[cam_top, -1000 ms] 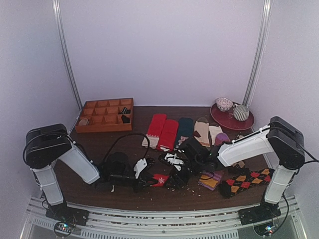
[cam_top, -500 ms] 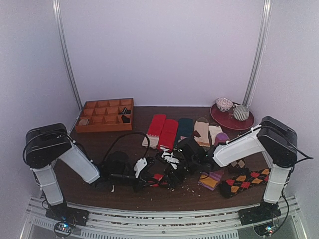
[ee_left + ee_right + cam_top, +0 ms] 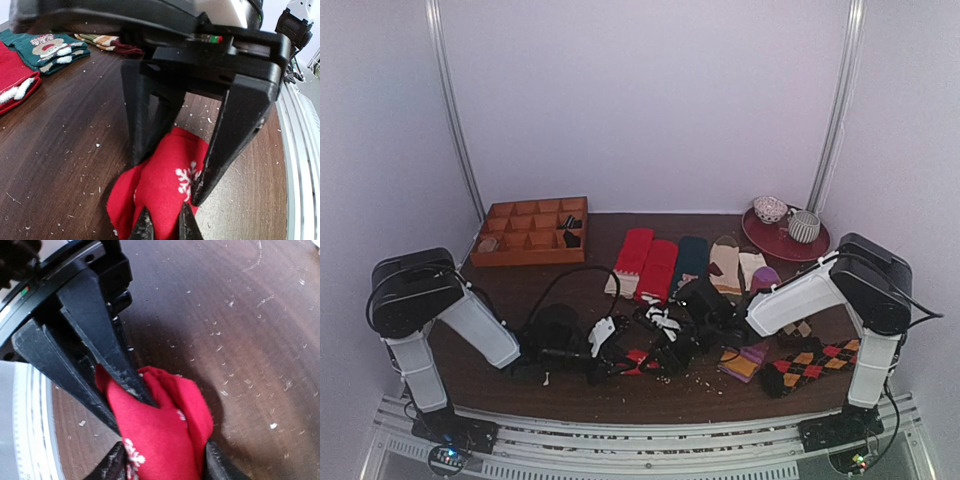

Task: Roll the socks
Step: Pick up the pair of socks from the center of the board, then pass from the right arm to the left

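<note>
Your desk carries a wooden tray at its far left corner and a maroon plate at the far right corner; a row of spare socks lies between them, and a teal sock among them bears a Santa face; the socks, a red bundle, sit by the near edge, about midway along it; your right gripper straddles the bundle, its fingers pressed against both sides; your left gripper is pinched tight on the fabric; a white snowflake shows on the red cloth.
</note>
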